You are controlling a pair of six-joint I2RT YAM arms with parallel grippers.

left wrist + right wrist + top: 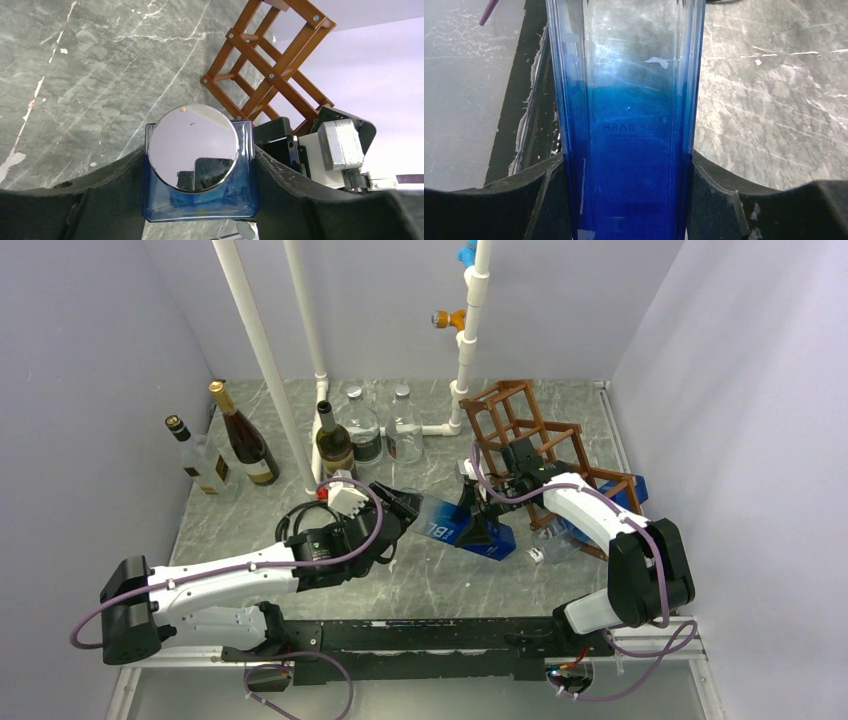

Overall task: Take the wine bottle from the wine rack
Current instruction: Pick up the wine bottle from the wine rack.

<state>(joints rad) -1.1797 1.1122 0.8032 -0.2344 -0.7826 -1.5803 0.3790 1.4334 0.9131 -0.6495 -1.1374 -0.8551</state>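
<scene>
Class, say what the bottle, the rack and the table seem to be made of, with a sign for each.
Bottle: clear glass, or perhaps hard plastic, tinted blue and glossy; you can see through its upper part.
Rack: reddish-brown stained wood, smooth; square slats fixed with metal screws.
Table: grey marble or a marble-look laminate, matte; white veins run across it.

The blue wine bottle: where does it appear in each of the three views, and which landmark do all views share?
Top external: the blue wine bottle is near the centre, roughly horizontal.
Left wrist: lower centre, its round cap towards the camera.
Right wrist: it fills the middle, from top to bottom.
Shared landmark: the grey marble table.
</scene>
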